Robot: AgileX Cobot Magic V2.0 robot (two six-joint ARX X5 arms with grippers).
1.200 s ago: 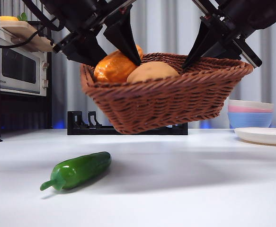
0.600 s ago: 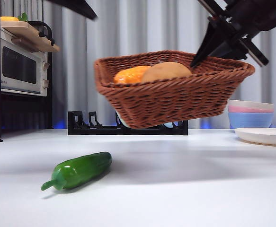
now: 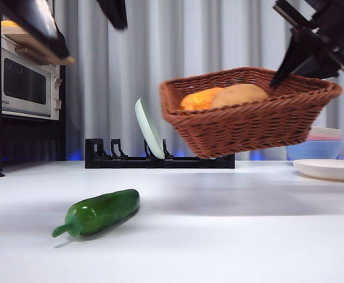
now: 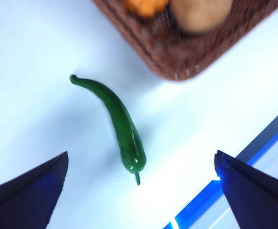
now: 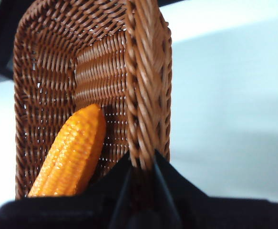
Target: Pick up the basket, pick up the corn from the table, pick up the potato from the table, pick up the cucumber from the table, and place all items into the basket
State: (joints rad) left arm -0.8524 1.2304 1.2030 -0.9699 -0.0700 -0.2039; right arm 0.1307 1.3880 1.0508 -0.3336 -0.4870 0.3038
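Note:
The brown wicker basket [image 3: 251, 118] hangs in the air at the right, above the white table [image 3: 219, 236]. My right gripper [image 3: 290, 68] is shut on its braided rim [image 5: 146, 86]. The orange corn [image 3: 200, 99] and the tan potato [image 3: 239, 94] lie inside it; the right wrist view shows the corn [image 5: 72, 152] but not the potato. The dark green cucumber [image 3: 98, 212] lies on the table at the front left. My left gripper [image 3: 89, 38] is open and empty, high at the top left. In the left wrist view [image 4: 141, 155] it hovers above the cucumber [image 4: 122, 126], beside the basket [image 4: 177, 52].
A microwave [image 3: 21, 88] stands on a dark shelf at the far left. A black dish rack [image 3: 130, 159] holding a pale green plate [image 3: 149, 130] stands at the back. Stacked pastel bowls [image 3: 331, 141] and a white plate [image 3: 331, 170] sit at the right.
My left gripper has come up out of the basket and moved left. My right gripper has carried the basket to the right, uncovering the plate in the rack. The cucumber has not moved.

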